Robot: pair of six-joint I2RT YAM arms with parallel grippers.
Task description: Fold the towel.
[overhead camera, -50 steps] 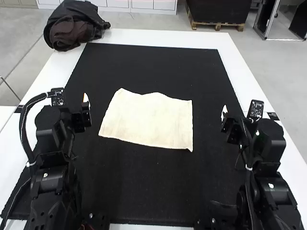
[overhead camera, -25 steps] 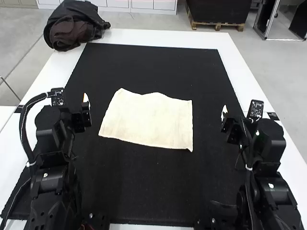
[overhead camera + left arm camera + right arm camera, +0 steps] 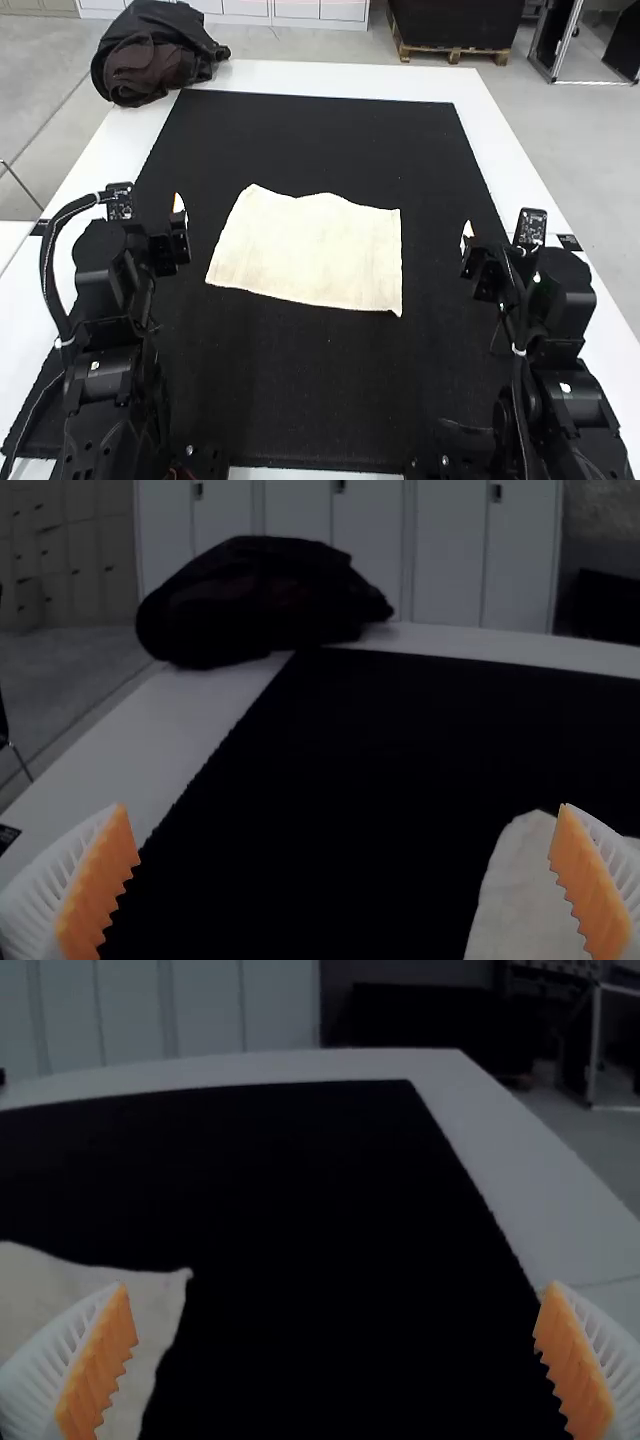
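Note:
My left gripper (image 3: 178, 215) is held to the left of the towel, apart from it, and my right gripper (image 3: 468, 240) is off to its right. The cream towel (image 3: 310, 250) lies spread on the black mat, its far edge wavy. In the left wrist view my left gripper (image 3: 345, 880) has its fingers wide apart, with part of the towel (image 3: 515, 900) beyond one finger. Likewise wide apart are the fingers of my right gripper (image 3: 335, 1355) in the right wrist view, where a corner of the towel (image 3: 160, 1305) shows.
The black mat (image 3: 330, 390) covers most of the white table (image 3: 500, 150). A dark bundled bag or garment (image 3: 155, 55) rests at the table's far left corner.

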